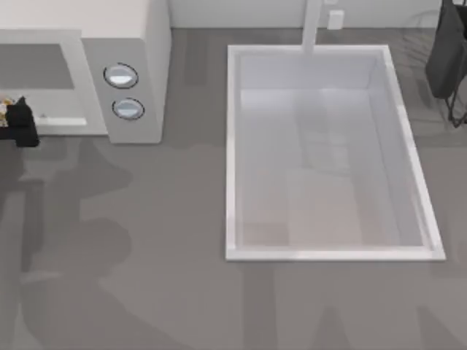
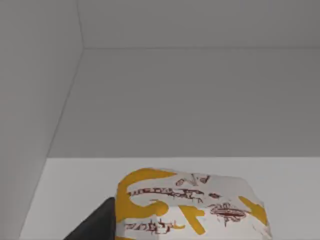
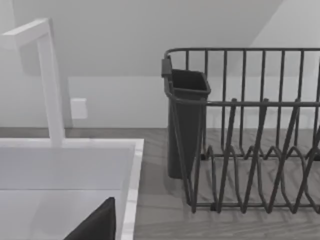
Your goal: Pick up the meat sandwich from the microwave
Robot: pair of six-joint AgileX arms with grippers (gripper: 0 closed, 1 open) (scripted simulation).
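Note:
The white microwave (image 1: 139, 44) stands at the table's back left, its two dials (image 1: 121, 76) on the front. At its open front, by the far left edge, hangs my left gripper (image 1: 18, 120), open, with the meat sandwich (image 1: 4, 108) right against it. In the left wrist view the sandwich (image 2: 190, 207) is a white wrapped lump with orange-yellow patches and red scribbles. It shows against the cavity's pale floor, close up, with one dark finger (image 2: 95, 227) beside its edge. My right gripper (image 3: 95, 227) is parked well short of the sink's far right corner.
A white sink basin (image 1: 232, 146) with a tall tap (image 1: 312, 25) takes up the table's middle and right. A dark wire dish rack (image 3: 250, 150) with a cup holder (image 3: 185, 120) stands at the back right (image 1: 446, 58). Grey counter lies open at the front.

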